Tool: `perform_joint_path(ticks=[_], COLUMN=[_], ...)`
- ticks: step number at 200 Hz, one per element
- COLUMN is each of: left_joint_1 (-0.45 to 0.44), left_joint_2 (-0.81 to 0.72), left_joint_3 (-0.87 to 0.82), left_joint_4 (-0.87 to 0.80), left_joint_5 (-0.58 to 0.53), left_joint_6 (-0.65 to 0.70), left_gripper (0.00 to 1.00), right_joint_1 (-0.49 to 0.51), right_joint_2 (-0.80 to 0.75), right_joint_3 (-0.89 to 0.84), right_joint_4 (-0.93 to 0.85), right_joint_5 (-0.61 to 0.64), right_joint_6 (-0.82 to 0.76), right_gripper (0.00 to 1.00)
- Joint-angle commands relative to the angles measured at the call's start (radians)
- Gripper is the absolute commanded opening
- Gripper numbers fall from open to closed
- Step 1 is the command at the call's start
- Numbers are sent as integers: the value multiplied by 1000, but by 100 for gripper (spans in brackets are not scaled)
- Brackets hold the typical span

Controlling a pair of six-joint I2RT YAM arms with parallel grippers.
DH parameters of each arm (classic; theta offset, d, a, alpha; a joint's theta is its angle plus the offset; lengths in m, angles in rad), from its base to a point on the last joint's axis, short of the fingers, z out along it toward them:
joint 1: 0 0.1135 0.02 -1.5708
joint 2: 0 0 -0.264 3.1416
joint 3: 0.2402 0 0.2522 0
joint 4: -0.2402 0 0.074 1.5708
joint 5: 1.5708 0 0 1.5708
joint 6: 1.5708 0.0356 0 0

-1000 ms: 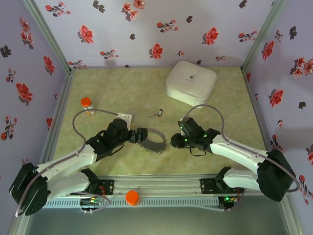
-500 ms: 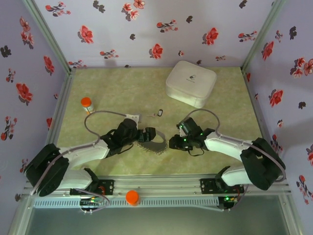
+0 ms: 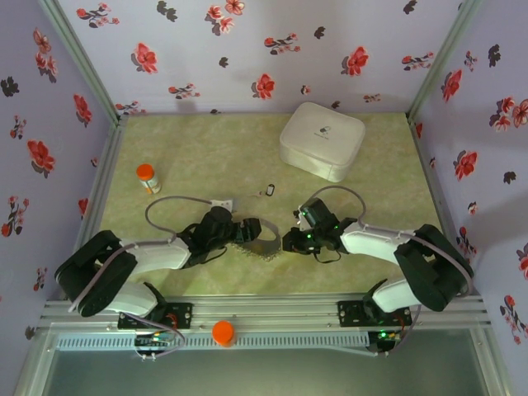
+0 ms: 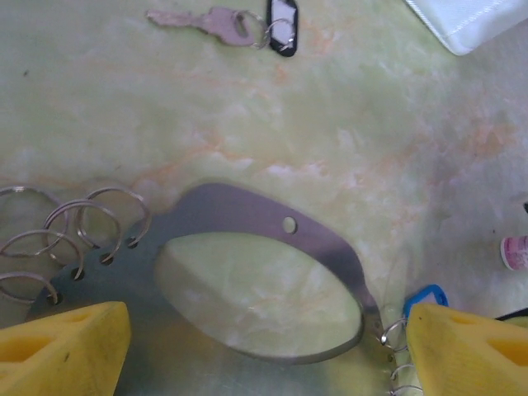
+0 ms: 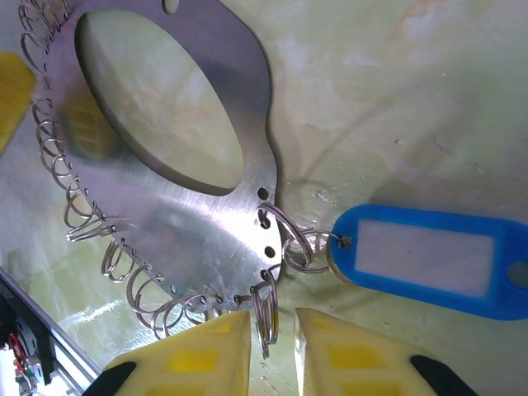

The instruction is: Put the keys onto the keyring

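Marbled green bench | keyring [image 5: 190, 206] flat between my arms, blue key tag [image 5: 429, 260] at its rim, black-tagged key [image 4: 239, 23] lying apart | left jaws spread wide astride the hoop | right jaws nearly closed round a split ring [image 5: 264, 318] — gripped or not, I cannot tell | risk: thin ring slips free, or pull drags the hoop

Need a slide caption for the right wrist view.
Right claw straddles a split ring at the keyring edge; blue key tag linked through a nearby hole.

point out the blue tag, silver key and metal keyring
blue plastic key tag [image 5: 429, 264], right wrist view, white label
small silver key [image 4: 219, 22], left wrist view, head
flat grey metal keyring [image 4: 247, 210], left wrist view, upper band
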State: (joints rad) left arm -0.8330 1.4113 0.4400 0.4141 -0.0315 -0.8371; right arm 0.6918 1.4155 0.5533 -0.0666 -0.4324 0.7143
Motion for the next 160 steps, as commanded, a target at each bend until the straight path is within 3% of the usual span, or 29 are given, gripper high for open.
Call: perform_joint_path(ticks=[1,54,128,160], left_joint_1=[6,8,8,8], left_joint_2=[14,9,-10,-33], left_joint_3=[-14,-17,-26,-27], left_joint_4=[67,68,68,51], left_joint_5=[4,6,7,3], left_joint_6=[-37,-33,-28,-11], left_gripper=[85,84,83,83], right_joint_1=[-6,-9,-9,-9], right_joint_2=[18,50,76,61], right_joint_3=[12,28,48,61], right_joint_4=[17,17,33,5], right_joint_5=[-24,-31,-38,-38], right_joint_6=[-13,-16,-13,-38], right_gripper=[18,12,13,7])
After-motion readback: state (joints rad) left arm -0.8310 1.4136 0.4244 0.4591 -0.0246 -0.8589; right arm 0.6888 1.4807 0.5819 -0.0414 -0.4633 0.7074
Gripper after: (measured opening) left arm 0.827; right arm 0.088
